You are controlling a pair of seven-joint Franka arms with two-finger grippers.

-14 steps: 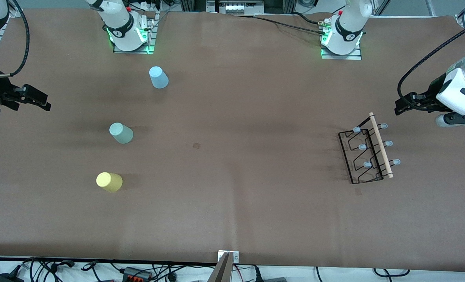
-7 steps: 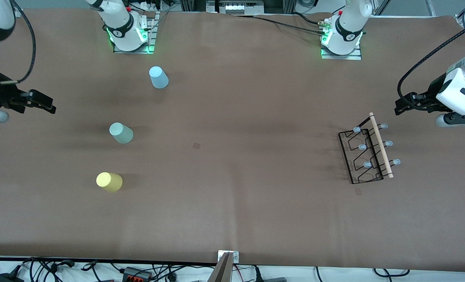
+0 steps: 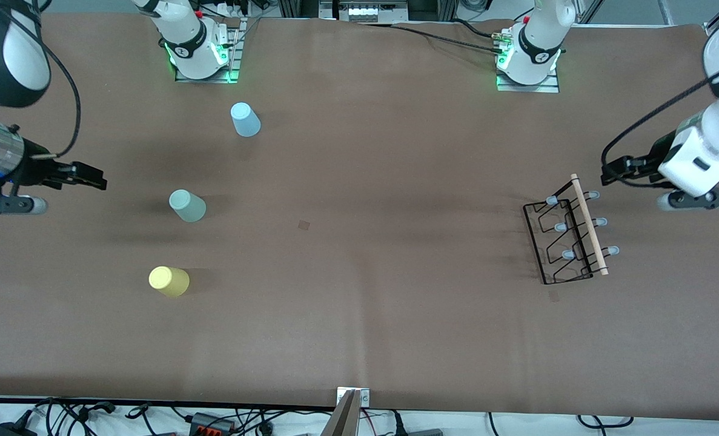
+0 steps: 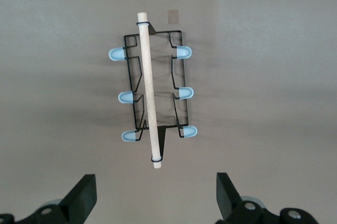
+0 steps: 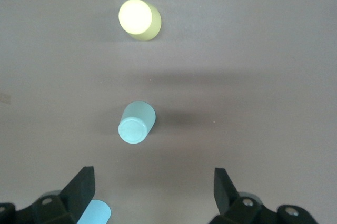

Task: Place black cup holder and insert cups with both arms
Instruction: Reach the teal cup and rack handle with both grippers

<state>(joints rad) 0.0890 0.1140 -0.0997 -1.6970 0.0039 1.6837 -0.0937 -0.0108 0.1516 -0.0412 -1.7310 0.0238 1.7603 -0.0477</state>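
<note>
Surface: brown table covering (image 3: 359,181) is lying flat across almost the whole front view, with faint creases and a small dark square mark near the middle.
Room: pale floor with black cables (image 3: 92,418) and power bricks is showing along the table edge nearest the front camera; metal frames and more cables are standing along the edge where the arm bases are.
Bases: two white bases on metal plates are glowing with green light, right arm base (image 3: 198,51) and left arm base (image 3: 532,57).
Left arm: it is reaching in at the left arm's end of the table; the left gripper (image 3: 613,171) is hovering over the bare surface just beside the end of the rack that is farther from the front camera. In the left wrist view its fingers (image 4: 81,197) are standing spread wide apart, with nothing between them.
Right arm: it is coming in at the right arm's end of the table; the right gripper (image 3: 89,180) is hovering over the bare surface near the green cup. Its fingers (image 5: 79,187) are also spread wide and are holding nothing.
Black cup holder (image 3: 568,233): it is standing on the table toward the left arm's end, wooden rod along the top, six pale blue peg tips, no cup on it.
Cups: all three are sitting mouth-down, well apart, toward the right arm's end. The light blue cup (image 3: 245,119) is farthest from the front camera, the pale green cup (image 3: 187,206) is between, the yellow cup (image 3: 169,281) is nearest.
</note>
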